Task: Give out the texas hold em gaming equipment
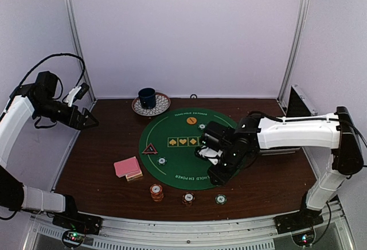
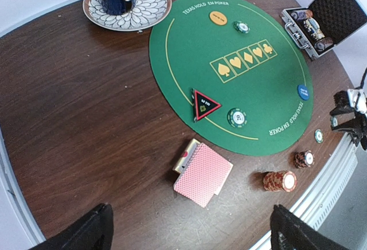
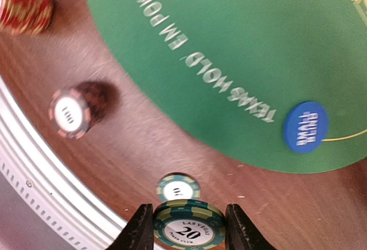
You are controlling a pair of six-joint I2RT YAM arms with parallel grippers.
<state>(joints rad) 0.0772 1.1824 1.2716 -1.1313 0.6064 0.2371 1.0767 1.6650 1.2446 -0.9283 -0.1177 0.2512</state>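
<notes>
Top view, left claw (image 1: pixel 86 119): fingers spread wide, holding nothing, raised over the far left edge of the table (image 1: pixel 97 164).
Top view, right claw (image 1: pixel 219 176): down at the near right rim of the green mat (image 1: pixel 172 132); its grip is hidden here.
Top view, mat print: "TEXAS HOLD EM POKER" along the far and near rims.
Top view, cards (image 1: pixel 127 167): pink pile on the wood just left of the mat.
Top view, chips: orange stack (image 1: pixel 156 191), red stack (image 1: pixel 188 198) and loose green chip (image 1: pixel 221 199) in a row on the wood in front of the mat.
Left wrist view, triangle (image 2: pixel 205 104): on the mat's rim, with another green chip (image 2: pixel 237 117) just beside it; its print is too small to read.
Left wrist view, case (image 2: pixel 338 3): open, beyond the mat, with chips inside.
Right wrist view, right claw: clamped on a green 20 chip (image 3: pixel 188 227) reading "LAS VEGAS 20 POKER CLUB", over the loose green chip.
Right wrist view, red stack: the top chip reads "100".
Right wrist view, blue button (image 3: pixel 305 126): on the mat's rim, lettering blurred.
</notes>
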